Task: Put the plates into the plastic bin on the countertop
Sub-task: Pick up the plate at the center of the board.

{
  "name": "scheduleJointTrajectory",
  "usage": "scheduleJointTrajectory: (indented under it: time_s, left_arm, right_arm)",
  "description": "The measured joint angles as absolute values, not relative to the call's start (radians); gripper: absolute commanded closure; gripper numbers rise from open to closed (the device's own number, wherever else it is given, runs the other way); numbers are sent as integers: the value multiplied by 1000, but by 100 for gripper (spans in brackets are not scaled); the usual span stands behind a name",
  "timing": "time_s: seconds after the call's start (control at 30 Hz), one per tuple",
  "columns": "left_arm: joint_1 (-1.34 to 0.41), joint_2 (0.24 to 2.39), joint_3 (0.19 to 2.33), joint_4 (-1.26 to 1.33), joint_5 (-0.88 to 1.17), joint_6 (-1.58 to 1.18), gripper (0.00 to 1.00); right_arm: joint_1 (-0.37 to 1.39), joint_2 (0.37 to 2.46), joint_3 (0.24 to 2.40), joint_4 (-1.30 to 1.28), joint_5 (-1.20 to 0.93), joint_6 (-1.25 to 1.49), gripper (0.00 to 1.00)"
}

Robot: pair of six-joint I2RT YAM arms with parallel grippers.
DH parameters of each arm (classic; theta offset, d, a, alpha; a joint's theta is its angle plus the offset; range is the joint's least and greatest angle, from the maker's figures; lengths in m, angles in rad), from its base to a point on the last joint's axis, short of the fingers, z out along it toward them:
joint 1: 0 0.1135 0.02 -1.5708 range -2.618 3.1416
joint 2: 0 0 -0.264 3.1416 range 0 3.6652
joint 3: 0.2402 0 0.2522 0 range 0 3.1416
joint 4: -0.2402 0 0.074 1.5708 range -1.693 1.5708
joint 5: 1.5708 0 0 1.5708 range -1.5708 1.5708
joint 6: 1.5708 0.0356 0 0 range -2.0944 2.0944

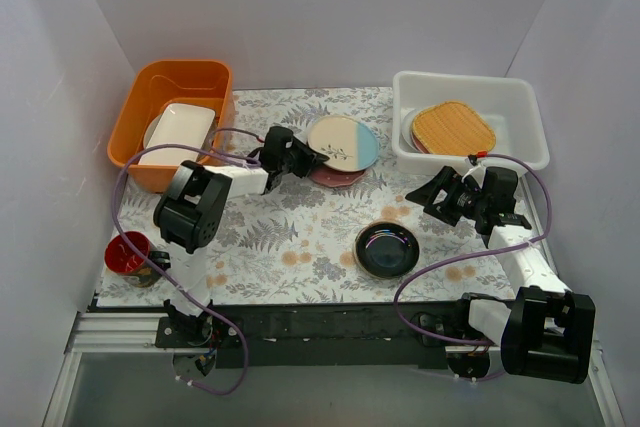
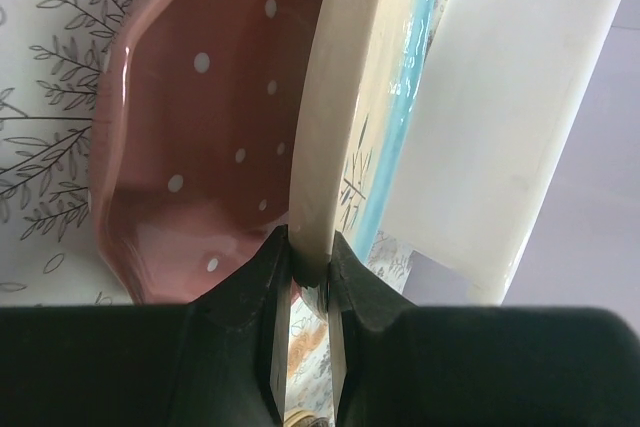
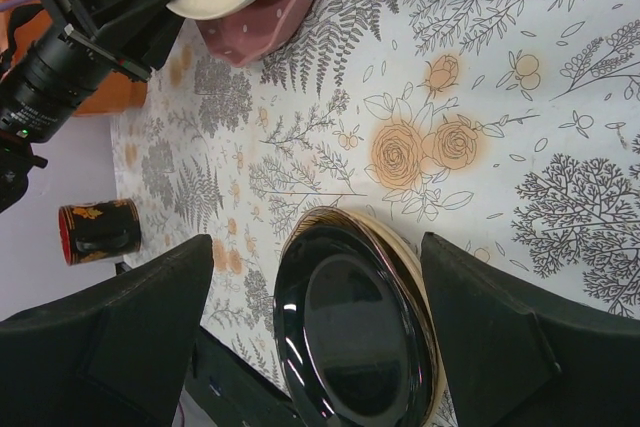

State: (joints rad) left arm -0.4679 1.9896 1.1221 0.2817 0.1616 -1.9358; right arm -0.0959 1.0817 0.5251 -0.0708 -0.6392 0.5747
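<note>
My left gripper point(image 1: 308, 160) point(image 2: 310, 265) is shut on the near rim of the cream-and-blue plate point(image 1: 343, 142) point(image 2: 335, 97). That plate stands tilted over the pink dotted plate point(image 1: 336, 178) point(image 2: 200, 147) on the countertop point(image 1: 300, 237). A glossy black plate point(image 1: 387, 249) point(image 3: 355, 337) lies towards the front. My right gripper point(image 1: 441, 199) point(image 3: 320, 332) hangs open to the right of it and above it; in the right wrist view the plate shows between the fingers point(image 3: 480, 327). The plastic bin point(image 1: 520, 107) point(image 2: 500, 127) at the back right holds a mustard yellow plate point(image 1: 453, 128) on top of others.
An orange tub point(image 1: 160, 87) at the back left holds a white rectangular dish point(image 1: 180, 132). A red cup point(image 1: 128, 254) point(image 3: 100, 230) stands near the front left corner. White walls close in both sides and the back.
</note>
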Motion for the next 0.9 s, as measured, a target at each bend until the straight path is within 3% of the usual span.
scheduleJointTrajectory:
  time_s: [0.9]
  left_arm:
    - [-390,1716,1066,156,273,-1825,100]
  right_arm:
    - [-71,1036,545,-80,-673,599,7]
